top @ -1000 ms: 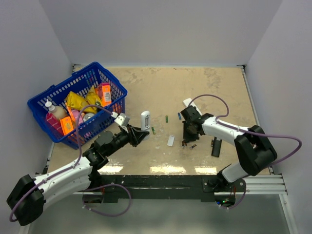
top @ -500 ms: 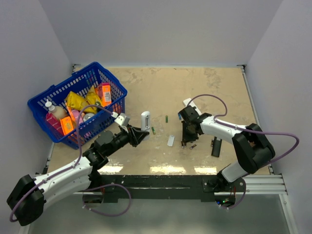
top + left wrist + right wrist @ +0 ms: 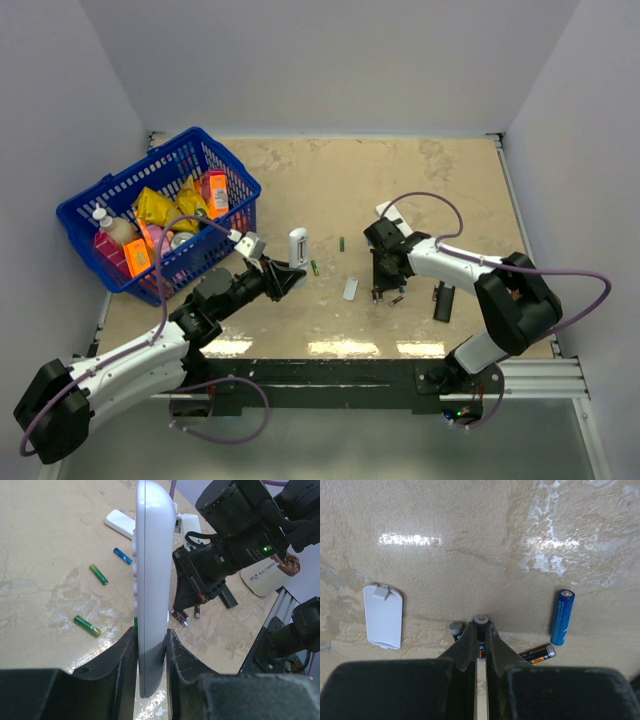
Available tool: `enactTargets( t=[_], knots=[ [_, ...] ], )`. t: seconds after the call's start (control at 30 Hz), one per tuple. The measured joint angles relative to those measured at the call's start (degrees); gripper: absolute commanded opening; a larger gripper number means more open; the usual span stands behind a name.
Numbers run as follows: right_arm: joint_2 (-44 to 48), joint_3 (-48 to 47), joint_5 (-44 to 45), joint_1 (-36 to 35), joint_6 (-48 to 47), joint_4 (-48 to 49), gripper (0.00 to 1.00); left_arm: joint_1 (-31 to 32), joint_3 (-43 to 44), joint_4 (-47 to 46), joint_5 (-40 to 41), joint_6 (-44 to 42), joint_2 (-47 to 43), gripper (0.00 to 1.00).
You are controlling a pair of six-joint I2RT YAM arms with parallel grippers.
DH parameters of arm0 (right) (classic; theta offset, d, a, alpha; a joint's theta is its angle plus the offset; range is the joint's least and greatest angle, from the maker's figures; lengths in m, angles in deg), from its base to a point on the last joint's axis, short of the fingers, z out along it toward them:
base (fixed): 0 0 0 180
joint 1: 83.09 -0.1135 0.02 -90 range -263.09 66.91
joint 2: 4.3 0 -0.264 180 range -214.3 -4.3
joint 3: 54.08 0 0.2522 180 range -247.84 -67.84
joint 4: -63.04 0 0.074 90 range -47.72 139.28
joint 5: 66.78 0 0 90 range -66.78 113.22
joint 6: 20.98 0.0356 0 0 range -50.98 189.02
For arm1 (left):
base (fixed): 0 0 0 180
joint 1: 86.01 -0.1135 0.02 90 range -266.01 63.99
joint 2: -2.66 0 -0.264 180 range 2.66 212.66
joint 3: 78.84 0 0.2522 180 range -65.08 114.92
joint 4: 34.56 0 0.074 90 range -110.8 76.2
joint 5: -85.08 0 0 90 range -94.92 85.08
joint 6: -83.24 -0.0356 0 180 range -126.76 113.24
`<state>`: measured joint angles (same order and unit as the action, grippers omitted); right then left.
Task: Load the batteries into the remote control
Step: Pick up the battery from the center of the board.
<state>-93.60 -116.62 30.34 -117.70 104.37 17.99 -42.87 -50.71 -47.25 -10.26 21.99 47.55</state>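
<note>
Beige tabletop (image 3: pixel 430 180) is carrying loose green, blue and dark cylindrical batteries (image 3: pixel 562 616). The left gripper (image 3: pixel 150 642) is clamping the slim white bar-shaped remote control (image 3: pixel 150 555) edge-on; the right gripper (image 3: pixel 480 632) is pinching one dark battery (image 3: pixel 480 621).

The left arm (image 3: pixel 140 360) is folded, elbow out to the left, forearm reaching right. The left gripper (image 3: pixel 150 642) points level, mostly to the right, its fingers (image 3: pixel 125 655) clamped on the sides of a remote (image 3: pixel 150 570) held on edge. The right arm (image 3: pixel 500 300) is folded, elbow out to the right, forearm reaching left. The right gripper (image 3: pixel 480 630) points steeply downward, fingers pinched together on a battery (image 3: pixel 480 620) lying flat on the table.
</note>
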Motion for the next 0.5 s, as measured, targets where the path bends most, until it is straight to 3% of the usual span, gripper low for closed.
enactTargets(
  t=[0.2,0.5],
  knots=[
    [1.5,0.2,1.9,-0.2,0.0,0.1,0.00,0.0,0.0,0.0,0.0,0.1,-0.3,0.00],
    [11.1,2.0,2.5,-0.2,0.0,3.5,0.00,0.0,0.0,-0.1,0.0,0.3,-0.1,0.00]
  ],
)
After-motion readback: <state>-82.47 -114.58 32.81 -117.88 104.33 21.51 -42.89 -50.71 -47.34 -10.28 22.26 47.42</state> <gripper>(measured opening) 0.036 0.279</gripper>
